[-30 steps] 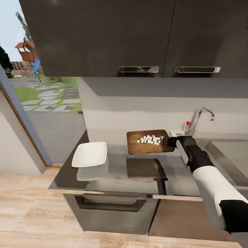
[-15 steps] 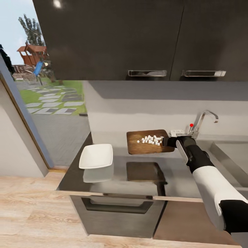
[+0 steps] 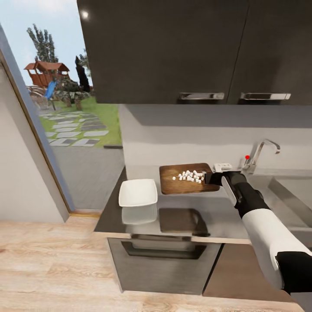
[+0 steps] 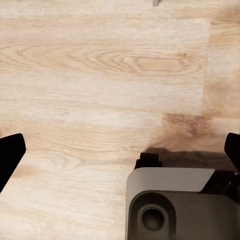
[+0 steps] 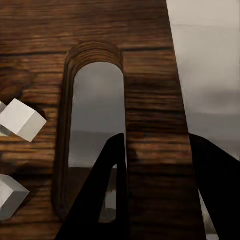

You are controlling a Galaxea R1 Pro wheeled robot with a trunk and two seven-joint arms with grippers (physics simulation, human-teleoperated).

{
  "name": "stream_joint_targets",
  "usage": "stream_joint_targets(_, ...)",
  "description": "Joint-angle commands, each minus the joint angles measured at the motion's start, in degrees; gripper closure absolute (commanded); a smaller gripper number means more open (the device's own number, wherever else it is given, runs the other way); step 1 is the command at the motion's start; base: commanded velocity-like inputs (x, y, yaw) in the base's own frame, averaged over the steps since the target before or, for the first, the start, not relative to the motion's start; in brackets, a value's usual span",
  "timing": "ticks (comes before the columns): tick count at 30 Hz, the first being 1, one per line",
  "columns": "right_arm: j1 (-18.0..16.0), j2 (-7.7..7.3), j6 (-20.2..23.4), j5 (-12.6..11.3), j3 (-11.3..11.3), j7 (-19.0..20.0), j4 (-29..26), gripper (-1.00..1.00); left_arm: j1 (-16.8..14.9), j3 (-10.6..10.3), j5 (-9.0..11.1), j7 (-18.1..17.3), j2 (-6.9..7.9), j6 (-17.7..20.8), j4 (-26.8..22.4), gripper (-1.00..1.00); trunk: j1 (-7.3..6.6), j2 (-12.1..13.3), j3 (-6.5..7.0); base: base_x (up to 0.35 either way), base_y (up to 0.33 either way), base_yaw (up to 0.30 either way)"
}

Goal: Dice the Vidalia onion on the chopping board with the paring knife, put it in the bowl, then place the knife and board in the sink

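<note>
Carrying the chopping board level above the countertop, held by the right gripper at the handle-slot edge. Jaws clamped on the board: in the right wrist view, one finger passing through the oval slot, the other on the outer edge, board strip pinched between.

Diced Vidalia onion sitting as small white cubes on the board's sink-side half, close to the gripper. Bowl resting on the countertop off the board's free end, lower, not yet under it. Sink and tap on the far side of the arm. Paring knife not spotted.

Left gripper pointing at the wooden floor, fingertips far apart at the picture's edges, holding nothing.

Likely step: getting the dice into the bowl. Advice:
- Keeping the board flat while traversing; cubes loose, any tilt early meaning spill on the counter.
- Bringing the free short edge over the bowl's middle before tipping.
- Tilting slowly, free end down, so cubes slide away from the gripper.
- Watching grip torque: long lever, single-edge hold, risk of board rotating in the jaws.
</note>
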Motion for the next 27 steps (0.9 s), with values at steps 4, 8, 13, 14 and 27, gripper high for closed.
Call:
stream_joint_targets(4,-0.1,-0.07,0.3,-0.1,0.2,-0.1,-0.1,1.0,-0.1,-0.5,0.6,0.0,-0.04,-0.4,0.3,-1.0,0.0,-0.1,0.28,-0.161,0.246,0.0)
stream_joint_targets(8,-0.1,-0.06,0.3,0.1,0.2,-0.1,-0.1,1.0,-0.1,-0.5,0.6,0.0,-0.04,-0.4,0.3,-1.0,0.0,-0.1,0.64,-0.041,0.25,0.0)
stream_joint_targets(13,-0.1,-0.06,0.3,0.1,0.2,-0.1,-0.1,1.0,-0.1,-0.5,0.6,0.0,-0.04,-0.4,0.3,-1.0,0.0,-0.1,1.09,-0.004,0.272,0.0)
stream_joint_targets(14,-0.1,-0.06,0.3,0.1,0.2,-0.1,-0.1,1.0,-0.1,-0.5,0.6,0.0,-0.04,-0.4,0.3,-1.0,0.0,-0.1,1.18,-0.001,0.284,0.0)
stream_joint_targets(27,-0.1,0.02,0.3,0.1,0.3,-0.1,-0.1,1.0,-0.1,-0.5,0.6,0.0,-0.04,-0.4,0.3,-1.0,0.0,-0.1,2.31,0.058,0.252,0.0)
